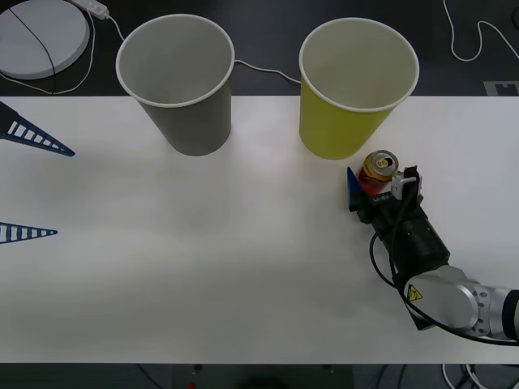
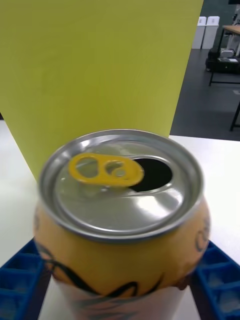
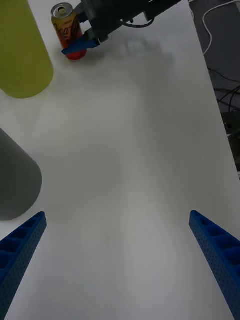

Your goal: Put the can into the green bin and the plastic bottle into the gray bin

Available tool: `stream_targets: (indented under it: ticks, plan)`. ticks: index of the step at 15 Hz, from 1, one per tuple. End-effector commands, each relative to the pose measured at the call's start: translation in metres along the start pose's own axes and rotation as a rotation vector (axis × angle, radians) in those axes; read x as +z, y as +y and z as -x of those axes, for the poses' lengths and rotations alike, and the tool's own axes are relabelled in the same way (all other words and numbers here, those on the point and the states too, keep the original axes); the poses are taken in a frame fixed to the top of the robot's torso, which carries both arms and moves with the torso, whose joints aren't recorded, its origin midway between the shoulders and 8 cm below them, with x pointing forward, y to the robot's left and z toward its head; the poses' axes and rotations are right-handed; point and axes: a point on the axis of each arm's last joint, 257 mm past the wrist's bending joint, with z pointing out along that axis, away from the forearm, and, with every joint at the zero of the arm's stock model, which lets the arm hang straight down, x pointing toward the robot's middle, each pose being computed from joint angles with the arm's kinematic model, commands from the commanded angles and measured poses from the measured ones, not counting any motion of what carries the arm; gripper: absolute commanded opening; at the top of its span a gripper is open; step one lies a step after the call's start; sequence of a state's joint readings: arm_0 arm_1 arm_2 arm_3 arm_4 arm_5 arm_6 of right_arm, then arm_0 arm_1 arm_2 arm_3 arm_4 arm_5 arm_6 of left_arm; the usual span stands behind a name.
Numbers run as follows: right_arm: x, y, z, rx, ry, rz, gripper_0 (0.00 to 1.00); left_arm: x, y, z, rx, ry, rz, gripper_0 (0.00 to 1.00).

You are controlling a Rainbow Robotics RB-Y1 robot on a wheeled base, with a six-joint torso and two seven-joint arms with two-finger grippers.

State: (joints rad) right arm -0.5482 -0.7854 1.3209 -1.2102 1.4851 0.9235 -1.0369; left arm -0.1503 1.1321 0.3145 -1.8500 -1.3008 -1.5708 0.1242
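Upright on the bench [image 1: 203, 267], the can [image 1: 379, 168] is flanked by the right gripper [image 1: 378, 183], jaws still closing on it. A firm, level lift is needed to clear the green bin [image 1: 357, 85] rim; the left gripper [image 1: 32, 185] waits, jaws spread.

Bright, even overhead light; the table [image 1: 203, 267] is nearly washed out. Soft shadows fall beside the right gripper [image 3: 82, 42]. Between its fingers, the can [image 2: 120, 220] shows blurred at its near rim.
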Motion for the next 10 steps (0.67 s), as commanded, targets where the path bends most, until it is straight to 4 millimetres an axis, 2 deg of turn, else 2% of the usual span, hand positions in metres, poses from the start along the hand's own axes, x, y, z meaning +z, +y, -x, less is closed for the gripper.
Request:
stream_targets:
  ticks: [1, 6, 10]
  plan:
    - [0.0, 0.001, 0.0, -0.007, -0.001, 0.003, 0.0, 0.0, 0.0, 0.0, 0.0, 0.0, 0.0, 1.0]
    - [-0.003, 0.001, 0.005, -0.022, -0.006, 0.024, 0.0, 0.0, 0.0, 0.0, 0.0, 0.0, 0.0, 1.0]
    - [-0.017, 0.004, 0.013, -0.032, 0.04, 0.104, 0.0, 0.0, 0.0, 0.0, 0.0, 0.0, 0.0, 1.0]
